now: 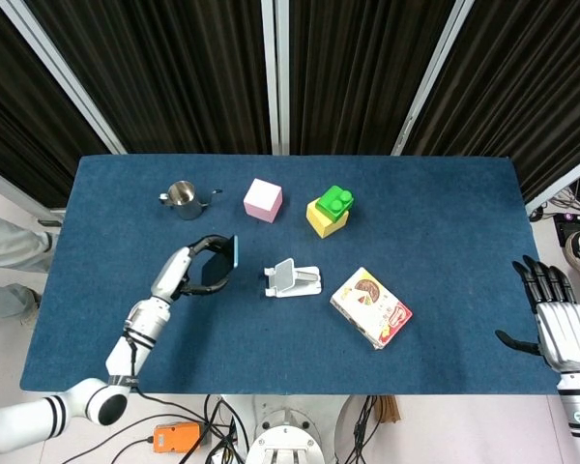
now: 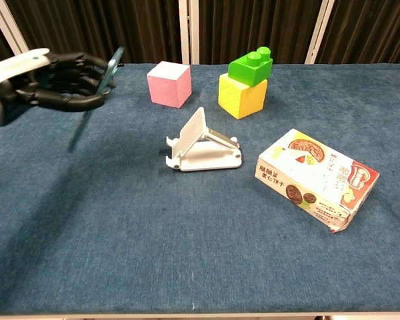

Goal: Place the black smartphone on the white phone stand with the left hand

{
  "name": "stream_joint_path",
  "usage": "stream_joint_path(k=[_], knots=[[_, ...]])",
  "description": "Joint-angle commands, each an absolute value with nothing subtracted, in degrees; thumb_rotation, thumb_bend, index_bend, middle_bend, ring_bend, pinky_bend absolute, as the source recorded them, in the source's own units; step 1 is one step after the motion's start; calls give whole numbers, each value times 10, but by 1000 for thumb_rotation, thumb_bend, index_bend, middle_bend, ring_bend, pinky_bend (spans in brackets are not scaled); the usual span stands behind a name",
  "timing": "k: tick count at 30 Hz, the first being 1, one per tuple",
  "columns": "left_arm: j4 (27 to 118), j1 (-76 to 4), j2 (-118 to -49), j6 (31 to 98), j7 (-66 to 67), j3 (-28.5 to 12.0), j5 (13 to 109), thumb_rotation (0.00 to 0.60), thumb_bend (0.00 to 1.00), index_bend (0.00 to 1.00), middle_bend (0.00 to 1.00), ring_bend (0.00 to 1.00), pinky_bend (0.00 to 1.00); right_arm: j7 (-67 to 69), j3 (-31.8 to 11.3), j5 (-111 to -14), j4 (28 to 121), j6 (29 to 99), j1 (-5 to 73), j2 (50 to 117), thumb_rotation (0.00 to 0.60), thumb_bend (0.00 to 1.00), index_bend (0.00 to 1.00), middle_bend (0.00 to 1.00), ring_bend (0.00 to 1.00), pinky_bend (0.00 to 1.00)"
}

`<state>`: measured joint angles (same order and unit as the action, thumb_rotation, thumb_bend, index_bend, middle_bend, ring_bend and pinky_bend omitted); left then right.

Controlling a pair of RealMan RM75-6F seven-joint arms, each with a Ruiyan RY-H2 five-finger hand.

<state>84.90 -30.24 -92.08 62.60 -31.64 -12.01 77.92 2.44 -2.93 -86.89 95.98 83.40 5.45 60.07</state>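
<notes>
Black phone: the phone (image 2: 93,100) is a thin slab with a teal edge, lifted clear of the table (image 1: 445,222) and tilted on edge, left of the stand (image 2: 201,147) and well apart from it.
Left hand: the left hand (image 2: 57,81) grips the phone, dark fingers wrapped around its sides, silver shell on the back of the hand.
Right hand: the right hand (image 1: 561,324) shows only in the head view, at the table's right edge, fingers spread and holding nothing.
Head view only: the kettle (image 1: 183,198), a small shiny steel pot with a thin spout, is hidden behind the left hand in the chest view.
Chest view only: the phone's slant and its edge-on thinness read clearly here; from above it looks like a short dark strip (image 1: 219,263).
Stand: white plastic, flat base with a raised sloping backrest, nothing on it.
Table: blue felt-like cloth.
Others: pink cube (image 2: 169,83); green brick (image 2: 251,65) with studs resting on a yellow block (image 2: 241,97); printed cardboard box (image 2: 317,178) lying flat, right of the stand.
</notes>
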Motion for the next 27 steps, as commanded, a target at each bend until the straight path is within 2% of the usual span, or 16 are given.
stream_joint_path(k=[1,17,27], knots=[[840,-306,-974,659,-347,-133,797,600,285,457,535,374,205,26,-29,-867,959,837,52,599,600,186,0,12,0,31],[680,-360,-1152,727,-341,-167,822,600,285,457,491,325,205,29,-27,-860,957,842,41,598,600,186,0,12,0,31],[590,-374,-1221,746,-343,-159,828,600,282,447,485,316,205,28,-28,-855,956,836,42,598,600,187,0,12,0,31]])
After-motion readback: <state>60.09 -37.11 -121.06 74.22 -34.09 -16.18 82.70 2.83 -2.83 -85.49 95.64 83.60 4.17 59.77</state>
